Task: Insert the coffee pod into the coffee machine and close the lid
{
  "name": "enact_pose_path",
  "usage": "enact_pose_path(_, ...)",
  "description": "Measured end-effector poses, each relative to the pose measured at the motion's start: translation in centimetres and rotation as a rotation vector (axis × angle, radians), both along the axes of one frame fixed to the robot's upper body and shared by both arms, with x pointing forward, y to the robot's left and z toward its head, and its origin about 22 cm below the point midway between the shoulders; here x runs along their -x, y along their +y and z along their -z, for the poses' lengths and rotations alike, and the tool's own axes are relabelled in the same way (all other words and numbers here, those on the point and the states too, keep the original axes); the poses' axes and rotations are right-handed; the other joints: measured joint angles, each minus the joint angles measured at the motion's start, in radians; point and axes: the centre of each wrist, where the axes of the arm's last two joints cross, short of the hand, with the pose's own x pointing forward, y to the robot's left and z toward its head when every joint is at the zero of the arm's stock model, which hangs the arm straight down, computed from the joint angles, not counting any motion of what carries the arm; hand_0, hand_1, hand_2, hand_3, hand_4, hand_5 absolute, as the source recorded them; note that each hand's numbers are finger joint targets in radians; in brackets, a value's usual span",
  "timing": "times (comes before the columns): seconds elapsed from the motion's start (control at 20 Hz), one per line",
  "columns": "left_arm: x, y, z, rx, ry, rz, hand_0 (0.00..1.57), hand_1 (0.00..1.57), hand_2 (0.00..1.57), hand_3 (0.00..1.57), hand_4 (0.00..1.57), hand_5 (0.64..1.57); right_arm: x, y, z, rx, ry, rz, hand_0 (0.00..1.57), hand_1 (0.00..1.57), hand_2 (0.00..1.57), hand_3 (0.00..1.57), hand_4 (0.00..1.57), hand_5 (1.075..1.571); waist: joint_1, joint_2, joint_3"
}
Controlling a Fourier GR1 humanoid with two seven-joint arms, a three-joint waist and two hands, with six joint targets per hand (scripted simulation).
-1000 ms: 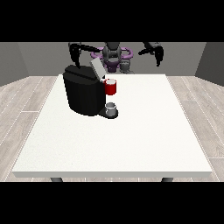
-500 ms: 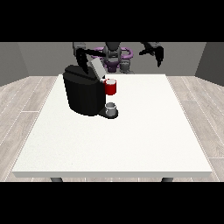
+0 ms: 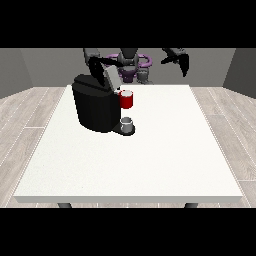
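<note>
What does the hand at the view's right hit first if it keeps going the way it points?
Probably nothing: the hand at the view's right points down over the table's bare far corner; depth unclear.

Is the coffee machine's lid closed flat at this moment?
No. The grey lid stands tilted up above the black coffee machine, not lying flat on its top.
</note>
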Motion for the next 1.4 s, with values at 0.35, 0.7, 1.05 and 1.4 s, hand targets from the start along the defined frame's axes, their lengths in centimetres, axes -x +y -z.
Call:
enact_pose_path(0.35, 0.0, -0.5, -0.2, -0.018, -0.011, -0.005, 0.00, 0.00, 0.00, 0.00, 0.36, 1.571, -1.2, 1.2, -2.6, 0.071, -0.042, -0.011, 0.00, 0.00, 0.00, 0.00, 0.10, 1.571, 0.010, 0.044, 0.0043)
enact_pose_path(0.7, -0.4, -0.4, -0.7, -0.034, -0.009, 0.021, 0.00, 0.00, 0.00, 0.00, 0.36, 1.571, -1.7, 1.8, -4.4, 0.112, -0.014, 0.016, 0.00, 0.00, 0.00, 0.00, 0.00, 1.571, 0.029, 0.060, 0.0123)
enact_pose_path(1.05, -0.9, -1.5, -1.2, -0.044, -0.032, 0.070, 0.00, 0.00, 0.00, 0.00, 0.33, 1.571, -2.0, 1.3, -6.8, 0.216, -0.038, 0.088, 0.00, 0.00, 0.00, 0.00, 0.22, 1.571, 0.078, 0.094, 0.0196)
enact_pose_path(1.4, -1.5, -2.9, -2.2, -0.037, -0.068, 0.131, 0.00, 0.00, 0.00, 0.00, 0.44, 1.571, -2.0, -0.1, -9.6, 0.287, -0.023, 0.163, 0.00, 0.00, 0.00, 0.00, 0.13, 1.571, 0.139, 0.125, 0.0288)
